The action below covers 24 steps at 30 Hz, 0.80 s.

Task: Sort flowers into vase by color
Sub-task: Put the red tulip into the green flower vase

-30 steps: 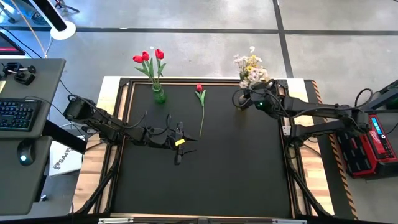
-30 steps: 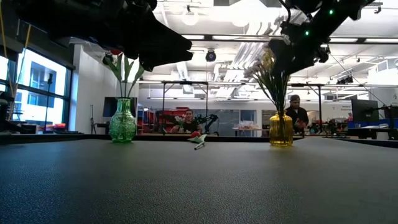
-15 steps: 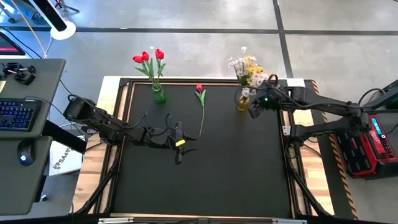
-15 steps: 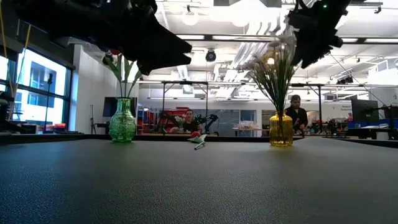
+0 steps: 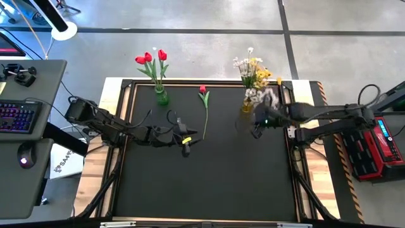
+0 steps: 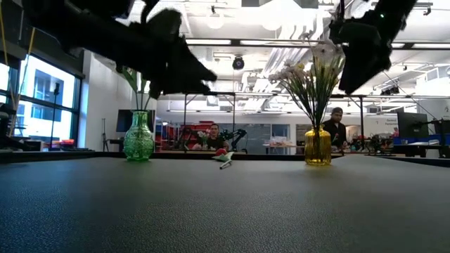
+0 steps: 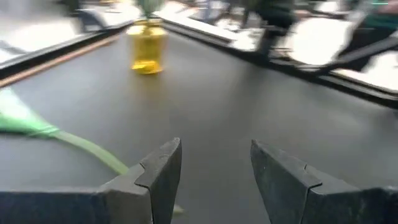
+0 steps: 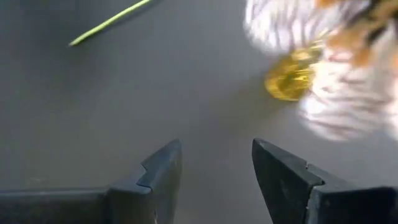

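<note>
High view: black table (image 5: 209,177) | concrete floor (image 5: 190,44) | left end effector (image 5: 185,143), right end effector (image 5: 255,130) both released

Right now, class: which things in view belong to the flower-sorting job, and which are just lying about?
Belonging to the job:
green vase holding red tulips
yellow vase holding white and yellow sprays
loose red tulip on the table
left pincer, right pincer, both open

Lying about:
keyboard
mouse

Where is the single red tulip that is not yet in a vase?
In the high view, the loose red tulip lies flat on the black table near its far edge, between the green vase and the yellow vase, just beyond the left tool.
</note>
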### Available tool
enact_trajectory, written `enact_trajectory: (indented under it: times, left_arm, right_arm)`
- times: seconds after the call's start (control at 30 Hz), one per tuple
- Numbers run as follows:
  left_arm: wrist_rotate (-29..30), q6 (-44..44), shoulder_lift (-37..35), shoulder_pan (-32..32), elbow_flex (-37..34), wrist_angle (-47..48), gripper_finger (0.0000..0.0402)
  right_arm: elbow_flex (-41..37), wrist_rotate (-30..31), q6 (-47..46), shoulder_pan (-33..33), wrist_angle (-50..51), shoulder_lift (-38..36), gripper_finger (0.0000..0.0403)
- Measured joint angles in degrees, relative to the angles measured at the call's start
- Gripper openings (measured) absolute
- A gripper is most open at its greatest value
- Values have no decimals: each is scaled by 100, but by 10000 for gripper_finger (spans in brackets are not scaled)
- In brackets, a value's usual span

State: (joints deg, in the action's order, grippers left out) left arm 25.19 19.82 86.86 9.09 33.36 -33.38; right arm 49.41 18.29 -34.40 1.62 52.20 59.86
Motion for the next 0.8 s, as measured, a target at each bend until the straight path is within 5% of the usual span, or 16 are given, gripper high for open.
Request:
enact_trajectory:
  times: [0.23, 0.4, 0.57, 0.8]
  left_arm:
    - [409, 109, 530, -239, 856, 1208, 181]
    - [411, 9, 1391, -503, 2041, 2640, 181]
    - [410, 2, 2079, -826, 2868, 3536, 181]
    - [-133, 601, 2416, -1419, 3253, 3783, 183]
  right_arm:
    - [-1576, 14, -611, -1251, -2922, 33, 183]
    - [-2383, 661, -831, -2131, -4866, 212, 183]
    - [-2559, 1832, -974, -2827, -5594, 670, 183]
    - [-2538, 2227, -925, -3107, -6376, 1435, 183]
